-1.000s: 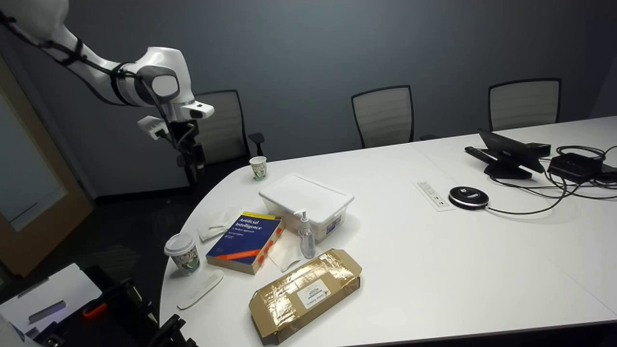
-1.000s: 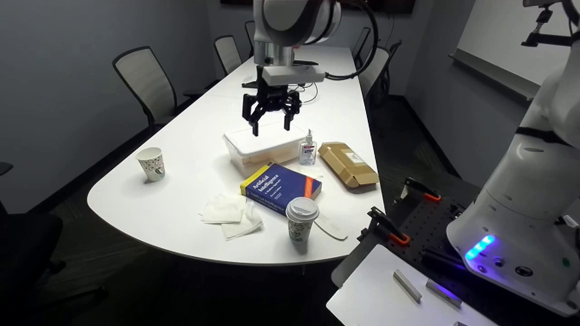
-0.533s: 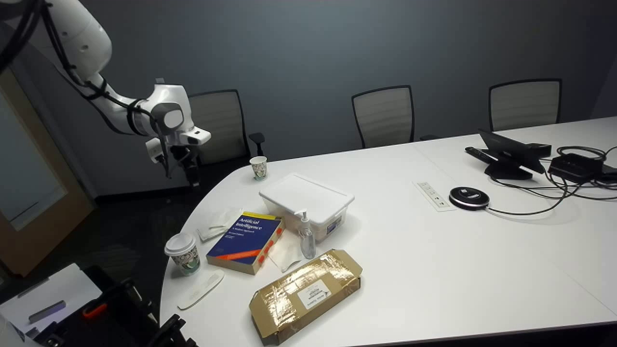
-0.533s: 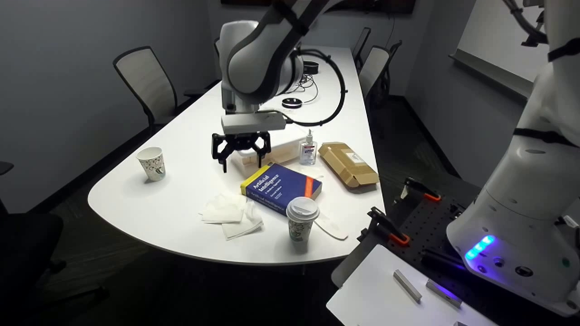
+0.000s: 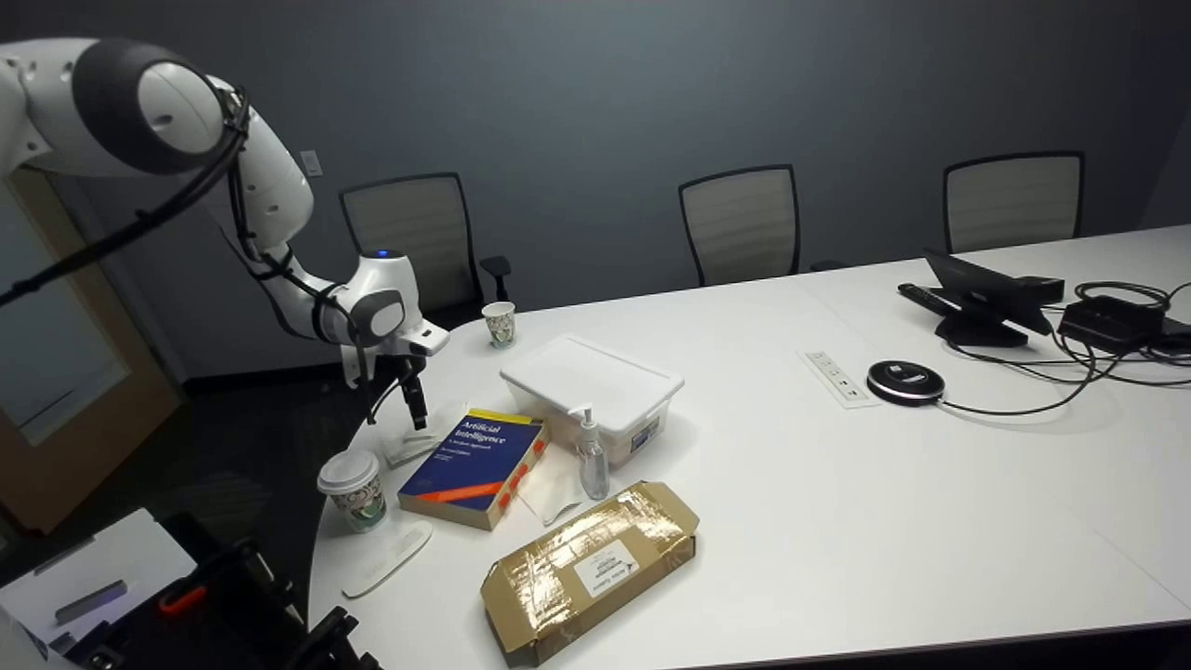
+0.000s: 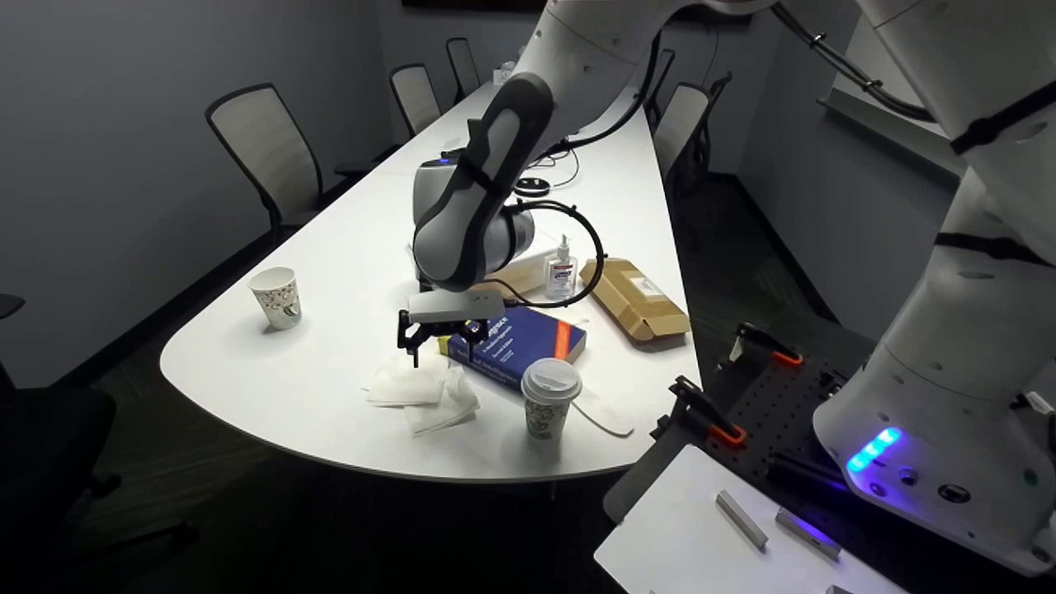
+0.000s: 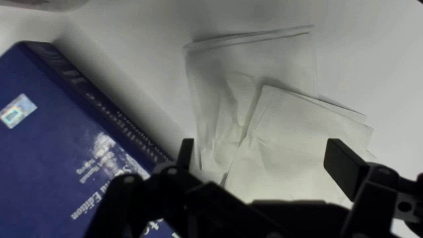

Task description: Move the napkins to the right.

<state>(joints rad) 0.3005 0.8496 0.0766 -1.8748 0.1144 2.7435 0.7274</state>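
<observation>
Lying partly overlapped on the table [image 6: 223, 379] beside the book [image 6: 528, 351], the napkins [image 6: 417, 390] are ungrasped below the end effector [image 7: 261, 152], whose fingers [image 7: 345, 170] stand apart, holding nothing. The approach looks nearly complete; grasp, lift and the move to the right all appear left to do. A lidded cup [image 6: 549, 406] stands near the table's edge.

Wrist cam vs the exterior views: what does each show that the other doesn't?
Wrist view only: the shiny sticker on the book, not discernible from outside.
Exterior views only: the open paper cup, storage bin, pump bottle and cardboard box.
Shared: the overlapping napkins, that same book and the gripper, its jaws apart in the wrist view.
</observation>
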